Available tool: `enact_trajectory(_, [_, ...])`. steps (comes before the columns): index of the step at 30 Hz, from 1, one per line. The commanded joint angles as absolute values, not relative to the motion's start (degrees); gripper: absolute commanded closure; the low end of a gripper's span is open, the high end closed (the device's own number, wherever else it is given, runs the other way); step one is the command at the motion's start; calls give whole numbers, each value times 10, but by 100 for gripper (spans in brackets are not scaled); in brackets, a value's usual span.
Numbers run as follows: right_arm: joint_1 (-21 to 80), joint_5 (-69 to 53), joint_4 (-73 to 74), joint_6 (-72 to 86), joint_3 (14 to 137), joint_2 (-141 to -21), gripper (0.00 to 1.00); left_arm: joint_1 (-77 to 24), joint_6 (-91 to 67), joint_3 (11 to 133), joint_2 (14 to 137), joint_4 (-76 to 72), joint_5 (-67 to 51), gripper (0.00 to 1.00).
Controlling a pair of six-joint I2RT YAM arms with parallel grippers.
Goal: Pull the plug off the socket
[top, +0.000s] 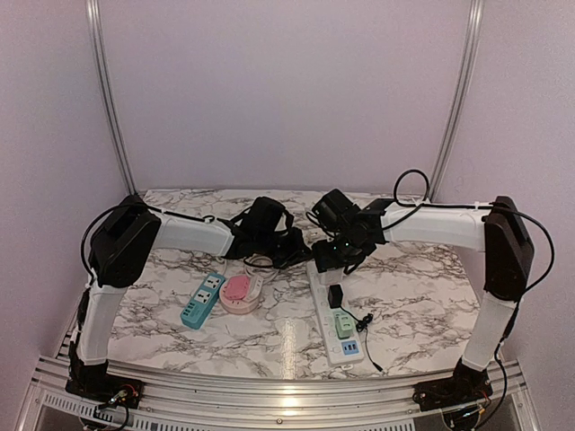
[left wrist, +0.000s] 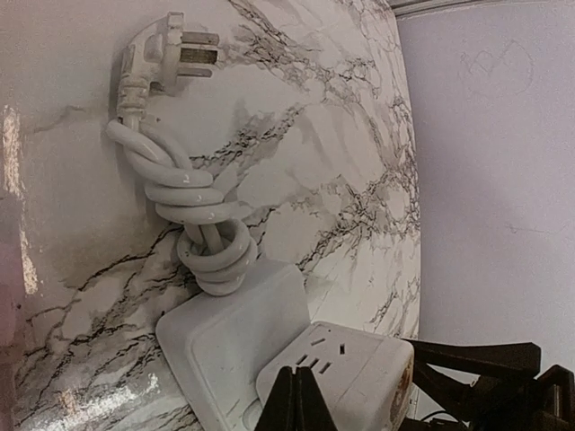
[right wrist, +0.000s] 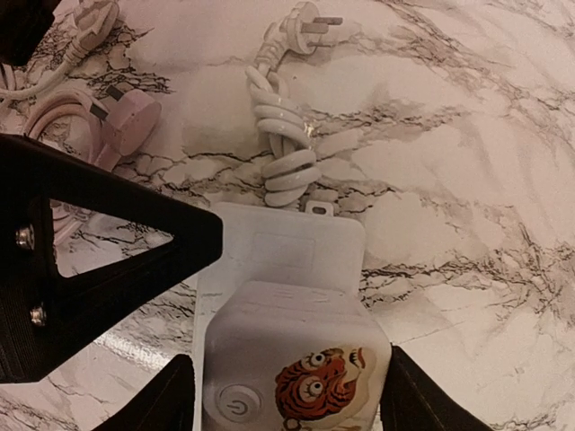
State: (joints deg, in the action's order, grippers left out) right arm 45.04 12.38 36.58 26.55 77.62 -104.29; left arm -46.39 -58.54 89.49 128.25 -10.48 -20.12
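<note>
A white cube plug with a tiger sticker (right wrist: pixel 292 359) sits in the far end of a white power strip (right wrist: pixel 287 242). My right gripper (right wrist: pixel 289 406) straddles the cube, its fingers (right wrist: pixel 409 400) against both sides. In the top view the right gripper (top: pixel 328 254) is over the strip's far end (top: pixel 316 274). My left gripper (left wrist: pixel 299 404) is shut and empty, its tips moving in toward the strip by the cube (left wrist: pixel 350 373). It also shows in the top view (top: pixel 301 247).
The strip also carries a black plug (top: pixel 335 295), a green adapter (top: pixel 342 321) and a blue one (top: pixel 349 346). Its coiled white cord (right wrist: pixel 283 144) lies beyond it. A teal strip (top: pixel 202 300) and a pink one (top: pixel 241 293) lie to the left.
</note>
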Motion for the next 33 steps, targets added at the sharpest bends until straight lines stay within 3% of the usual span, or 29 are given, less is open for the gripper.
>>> enact_trajectory(1, [459, 114, 372, 270, 772, -1056, 33, -474, -582, 911, 1304, -68, -200, 100])
enact_trajectory(25, [462, 107, 366, 261, 777, -1068, 33, -487, -559, 962, 1350, 76, -151, 100])
enact_trajectory(29, [462, 108, 367, 260, 780, -1069, 37, -489, -559, 973, 1360, 89, -147, 100])
enact_trajectory(33, [462, 111, 367, 260, 784, -1070, 51, -493, -562, 978, 1367, 94, -142, 100])
